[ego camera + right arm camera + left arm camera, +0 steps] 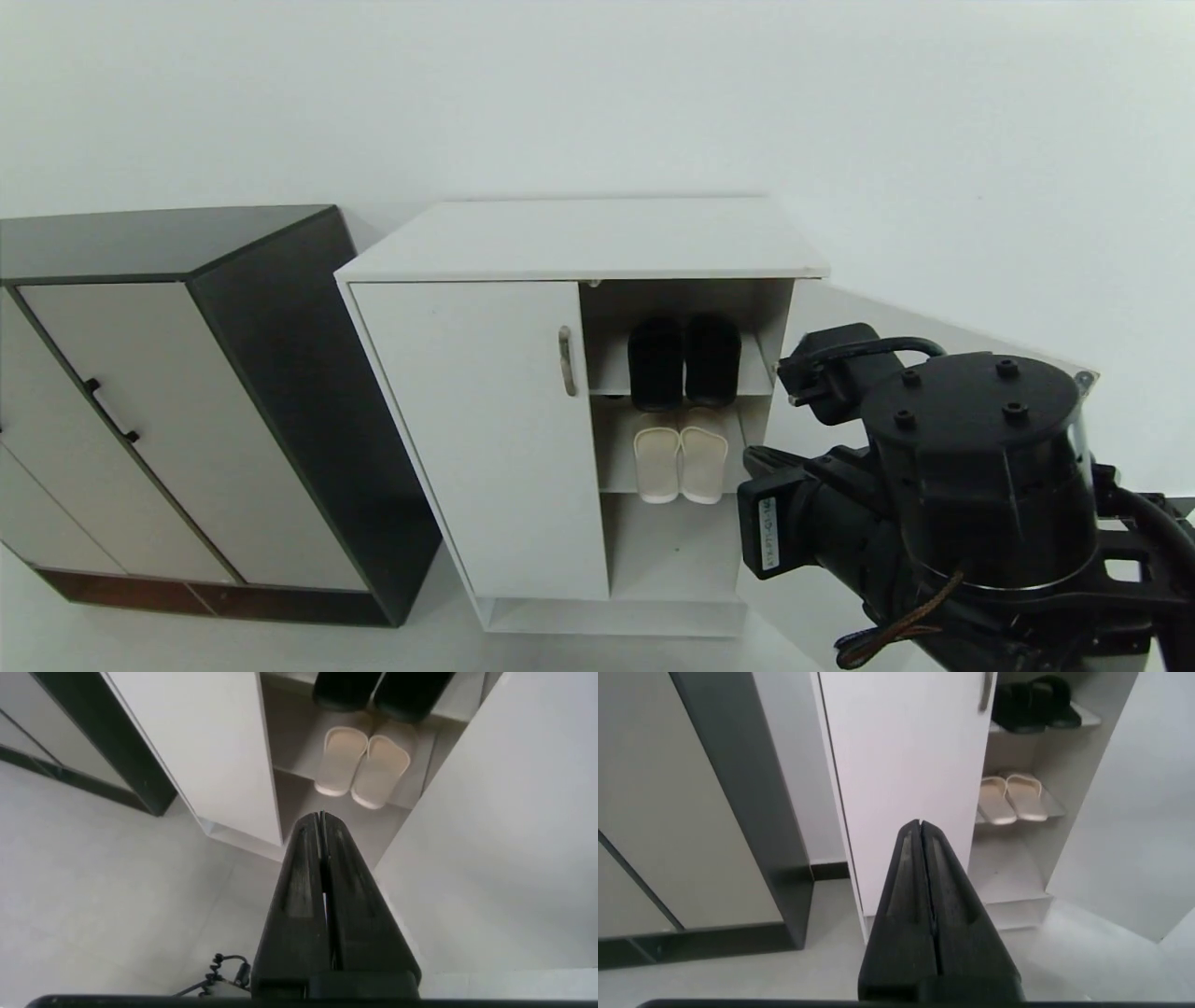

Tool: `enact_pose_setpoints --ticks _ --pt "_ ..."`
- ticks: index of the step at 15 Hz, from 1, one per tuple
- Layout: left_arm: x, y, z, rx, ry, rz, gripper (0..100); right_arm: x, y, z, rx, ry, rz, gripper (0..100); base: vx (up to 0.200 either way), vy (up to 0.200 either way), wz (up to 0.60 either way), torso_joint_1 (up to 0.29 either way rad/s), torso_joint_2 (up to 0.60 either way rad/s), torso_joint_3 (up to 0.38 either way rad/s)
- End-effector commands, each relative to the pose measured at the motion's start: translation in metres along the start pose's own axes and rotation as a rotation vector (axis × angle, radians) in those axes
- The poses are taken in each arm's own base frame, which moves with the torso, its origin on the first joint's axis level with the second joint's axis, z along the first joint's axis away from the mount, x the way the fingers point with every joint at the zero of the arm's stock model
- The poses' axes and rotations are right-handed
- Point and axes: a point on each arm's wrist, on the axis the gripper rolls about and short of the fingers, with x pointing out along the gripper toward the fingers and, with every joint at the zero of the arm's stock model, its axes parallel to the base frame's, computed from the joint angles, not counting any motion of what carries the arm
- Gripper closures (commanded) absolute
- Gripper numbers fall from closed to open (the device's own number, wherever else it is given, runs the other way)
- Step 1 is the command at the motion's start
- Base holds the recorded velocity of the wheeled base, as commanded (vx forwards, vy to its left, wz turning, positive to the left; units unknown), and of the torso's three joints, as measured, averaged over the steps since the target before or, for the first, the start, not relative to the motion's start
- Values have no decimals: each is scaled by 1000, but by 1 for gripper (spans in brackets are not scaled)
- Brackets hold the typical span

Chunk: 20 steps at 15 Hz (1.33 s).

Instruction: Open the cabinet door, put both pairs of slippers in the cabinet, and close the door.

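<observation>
a dark cabinet (299,420) with pale grey doors (177,439) and a black handle (112,411) stands on the pale floor (280,653) against a white wall (597,93).

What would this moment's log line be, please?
black slippers: upper shelf | white slippers: lower shelf | door: open | left hand: shut | right hand: shut

**Two shelves and the floor**

Straight ahead of the right arm's jaws, the white cabinet's middle shelf (616,487) carries a pair of cream foam slippers (363,754), which lie side by side and touch. Farther from those jaws and one level up, the white upper shelf (758,375) holds a pair of black foam slippers (684,359), also side by side. A pale grey smooth floor (112,887) lies beneath both arms' jaws. On it, the white boxy wooden cabinet (906,775) stands directly ahead of the left arm's jaws, with a dark-framed cabinet with grey doors (299,420) just beside it.
</observation>
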Motion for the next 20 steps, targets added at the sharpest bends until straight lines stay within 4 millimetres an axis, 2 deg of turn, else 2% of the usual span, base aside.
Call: enact_pose_setpoints --ticks 1,12,20 --pt "0 0 0 0 2 -1 100 0 0 -1 -2 2 0 100 0 0 0 178 -491 -320" --pt "0 0 0 0 2 0 100 1 -1 -6 -24 15 -4 100 0 0 0 209 -515 -304" --pt "0 0 0 0 2 0 100 0 -2 -10 -35 25 -2 100 0 0 0 24 -55 -30"
